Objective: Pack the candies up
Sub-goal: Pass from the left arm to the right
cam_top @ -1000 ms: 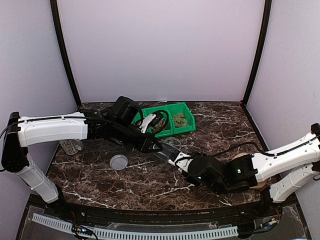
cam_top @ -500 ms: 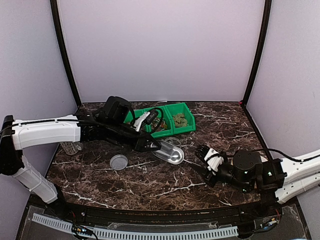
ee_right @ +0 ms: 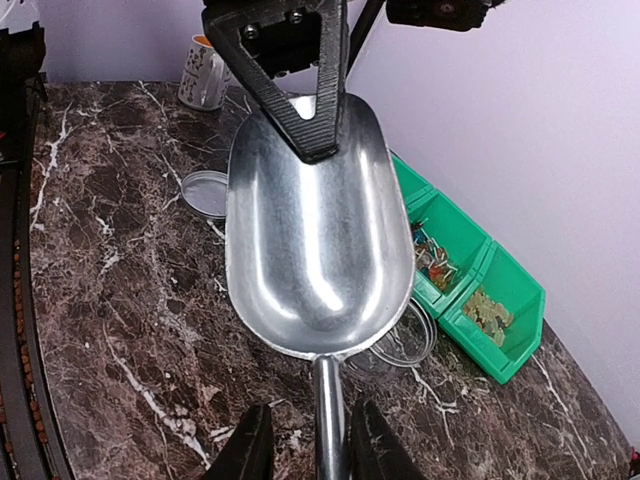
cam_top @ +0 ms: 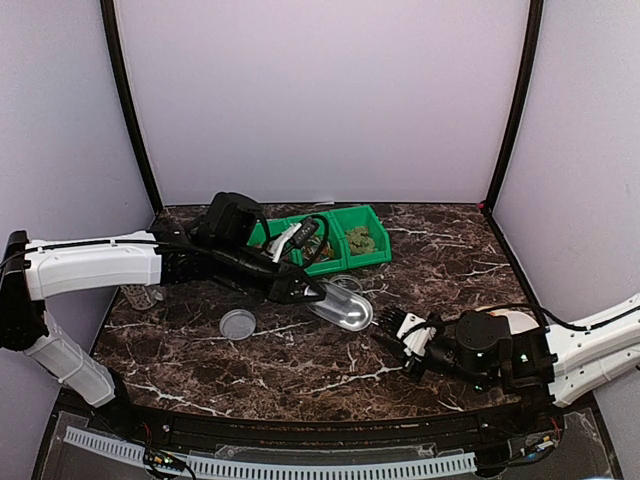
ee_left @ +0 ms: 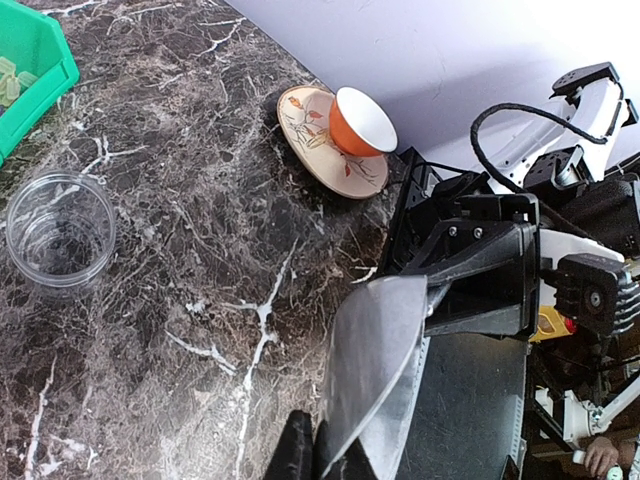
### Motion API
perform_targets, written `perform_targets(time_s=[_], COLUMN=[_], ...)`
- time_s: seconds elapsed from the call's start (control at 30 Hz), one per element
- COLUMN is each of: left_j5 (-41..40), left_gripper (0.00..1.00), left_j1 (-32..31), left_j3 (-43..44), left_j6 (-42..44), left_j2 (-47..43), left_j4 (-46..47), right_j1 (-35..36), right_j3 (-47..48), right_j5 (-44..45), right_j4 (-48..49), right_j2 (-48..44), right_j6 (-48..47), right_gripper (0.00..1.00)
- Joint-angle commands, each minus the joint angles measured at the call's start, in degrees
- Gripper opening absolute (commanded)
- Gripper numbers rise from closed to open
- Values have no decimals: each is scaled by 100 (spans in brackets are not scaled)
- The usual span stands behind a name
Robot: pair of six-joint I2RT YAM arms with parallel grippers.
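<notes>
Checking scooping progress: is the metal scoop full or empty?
Empty: the scoop shows only bare metal inside, in the right wrist view.

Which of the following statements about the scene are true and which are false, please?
1. The bowl of the metal scoop is empty. True.
2. The clear jar holds sweets. False: the jar is empty, and the candies lie in the green bin.
3. The left gripper holds the scoop at the rim of its bowl. True.
4. The orange cup stands in the green bin. False: it sits on a patterned saucer on the table.
5. The scoop's handle lies between the fingers of the right gripper. True.
</notes>
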Motion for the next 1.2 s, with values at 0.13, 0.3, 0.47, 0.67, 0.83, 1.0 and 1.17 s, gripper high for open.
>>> perform_targets(time_s=[0.13,0.3,0.47,0.67,0.83,1.0,1.17], left_j5=[287,368,498,545,556,484,15], left_gripper=[0,0,0,0,0,6,31], left_j1=[3,3,3,3,3,3,90], left_j3=[-43,-60,-62,-45,-53,-14,221], left_j6=[-99,-137,-244,-264,-290,-268,52], left_j2=[-51,21,114,137,138,104,-56], left_j4=[239,288,433,474,458,390,-110], right_j1=[9,11,11,9,9,9,12], right_j3=[63,-50,-42,6,14,22,11], right_j5=[82,19,-71,-158,-216,-133,77], right_j4=[734,869,862,884,933,923,850], right_j2=[87,-99,-6,69,33,-42,-141], right_j6=[-262,-354,-408,-430,-484,-423,-278], right_gripper=[20,17,15,7,0,0,0])
